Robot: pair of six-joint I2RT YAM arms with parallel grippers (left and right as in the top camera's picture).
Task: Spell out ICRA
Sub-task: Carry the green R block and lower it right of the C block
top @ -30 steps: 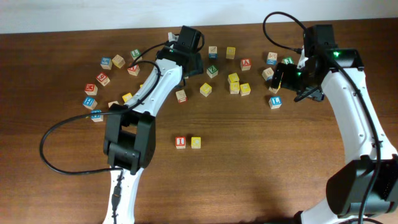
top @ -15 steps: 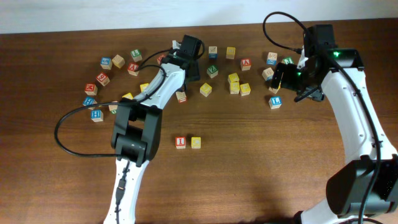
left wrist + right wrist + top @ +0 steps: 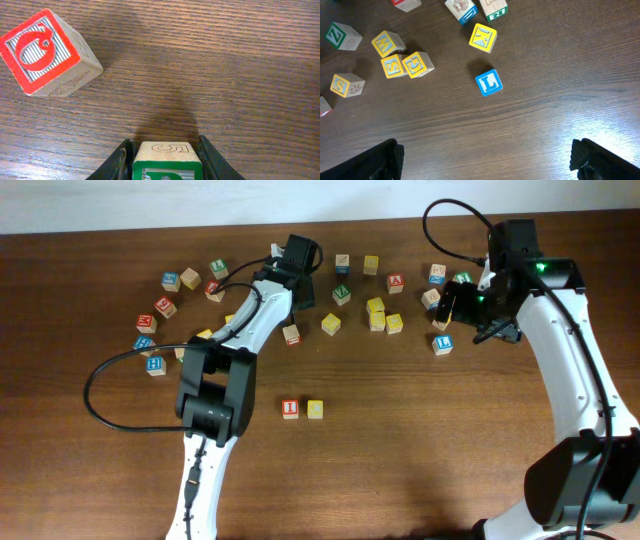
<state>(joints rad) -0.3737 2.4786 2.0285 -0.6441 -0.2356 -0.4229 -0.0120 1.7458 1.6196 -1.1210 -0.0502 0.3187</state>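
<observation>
On the near middle of the table a red I block (image 3: 290,408) and a yellow C block (image 3: 315,409) stand side by side. My left gripper (image 3: 300,278) is down at the far middle of the table. In the left wrist view its jaws (image 3: 162,145) stand against both sides of a green-lettered block (image 3: 165,155) whose letter shows only its top. A red block (image 3: 47,52) lies just beyond, to the left. My right gripper (image 3: 456,305) hangs open over the right-hand blocks, its fingers (image 3: 382,160) wide apart with nothing between them. A red A block (image 3: 395,281) lies at the back.
Several loose letter blocks lie in an arc along the far side of the table (image 3: 420,450), from the left cluster (image 3: 160,308) to the right. A blue L block (image 3: 488,82) and yellow blocks (image 3: 402,65) lie under the right wrist. Black cables loop off both arms.
My left gripper's jaws have come together around the green-lettered block, and the left arm has shifted a little. The right arm has not moved.
</observation>
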